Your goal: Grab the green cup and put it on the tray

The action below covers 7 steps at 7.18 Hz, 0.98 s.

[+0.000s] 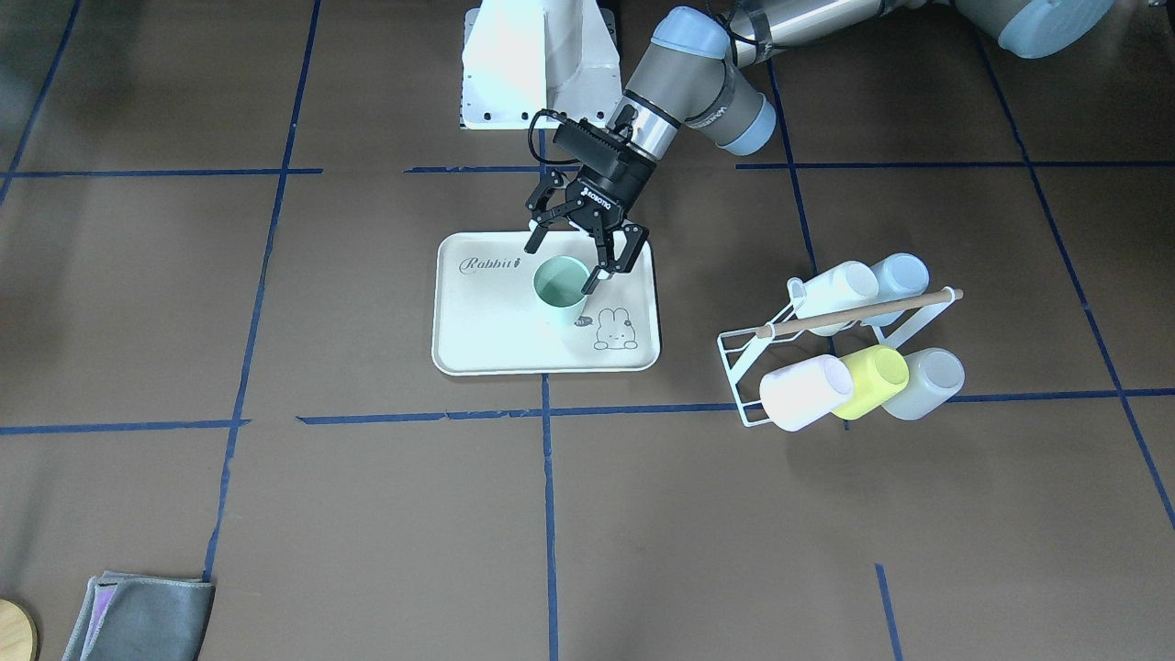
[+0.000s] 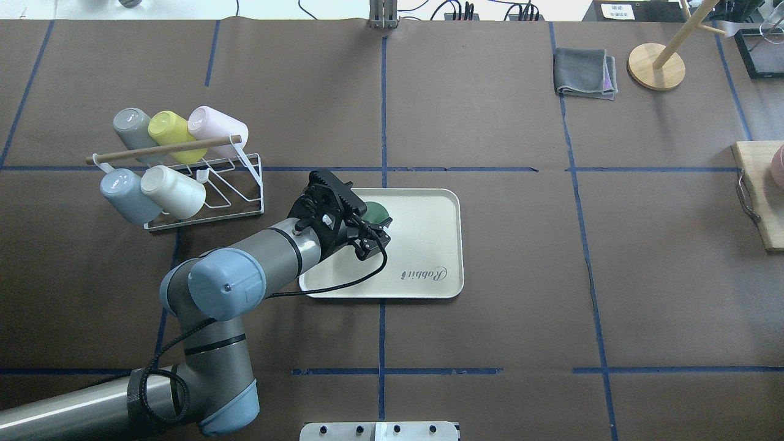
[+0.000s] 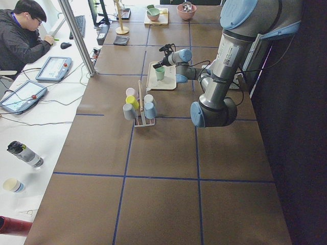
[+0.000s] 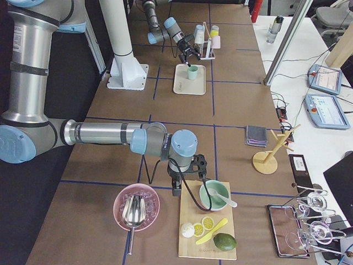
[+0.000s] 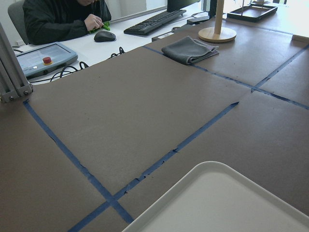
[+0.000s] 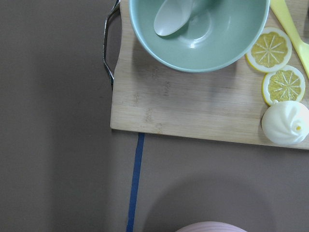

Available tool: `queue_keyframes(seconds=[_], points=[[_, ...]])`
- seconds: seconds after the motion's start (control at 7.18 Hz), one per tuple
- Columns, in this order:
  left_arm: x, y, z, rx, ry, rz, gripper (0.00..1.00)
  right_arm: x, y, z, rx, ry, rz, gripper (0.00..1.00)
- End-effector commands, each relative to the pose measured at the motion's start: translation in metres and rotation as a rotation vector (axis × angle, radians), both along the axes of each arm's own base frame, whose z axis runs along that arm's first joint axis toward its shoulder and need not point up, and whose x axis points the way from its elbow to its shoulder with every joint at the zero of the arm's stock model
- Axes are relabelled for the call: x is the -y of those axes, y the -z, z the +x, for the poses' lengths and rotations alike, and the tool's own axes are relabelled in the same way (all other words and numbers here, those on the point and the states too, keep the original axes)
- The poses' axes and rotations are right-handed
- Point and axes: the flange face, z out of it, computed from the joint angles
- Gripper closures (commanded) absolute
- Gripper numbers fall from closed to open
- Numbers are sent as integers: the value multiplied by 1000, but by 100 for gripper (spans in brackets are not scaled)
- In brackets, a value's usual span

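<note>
Left end effector (image 1: 571, 262) was spread open just above the cup (image 1: 560, 292), fingers wider than the rim and not pinching it. To me that read as a release, since the cup stood upright on the tray (image 1: 486, 340) by the rabbit drawing. Cup was empty, the other cups (image 1: 877, 376) lay tipped on the rack (image 1: 739, 353) further along the desk (image 1: 275, 514), and the right end effector (image 4: 182, 185) hung by a bowl (image 6: 193, 48) holding a spoon (image 6: 174, 19), its fingers open.

A pale mint green cup (image 1: 561, 290) is seen set upright, mouth up, on the cream rectangular "Rabbit" tray (image 1: 477, 335).
</note>
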Motion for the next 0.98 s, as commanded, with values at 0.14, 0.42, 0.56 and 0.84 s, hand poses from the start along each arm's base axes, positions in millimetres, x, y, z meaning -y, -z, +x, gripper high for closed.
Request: queue_keyframes(seconds=[0.14,0.42,0.56,0.84], points=[[40,22,-65,250,-105,13,0,6,5,0,-1,0,13,0],[51,37,-116,506,-122,80,0,8,7,0,0,-1,17,0],[58,37,-147,630,-132,106,0,8,8,0,0,-1,18,0],[79,2,-203,826,-154,154,0,8,8,0,-1,0,19,0]])
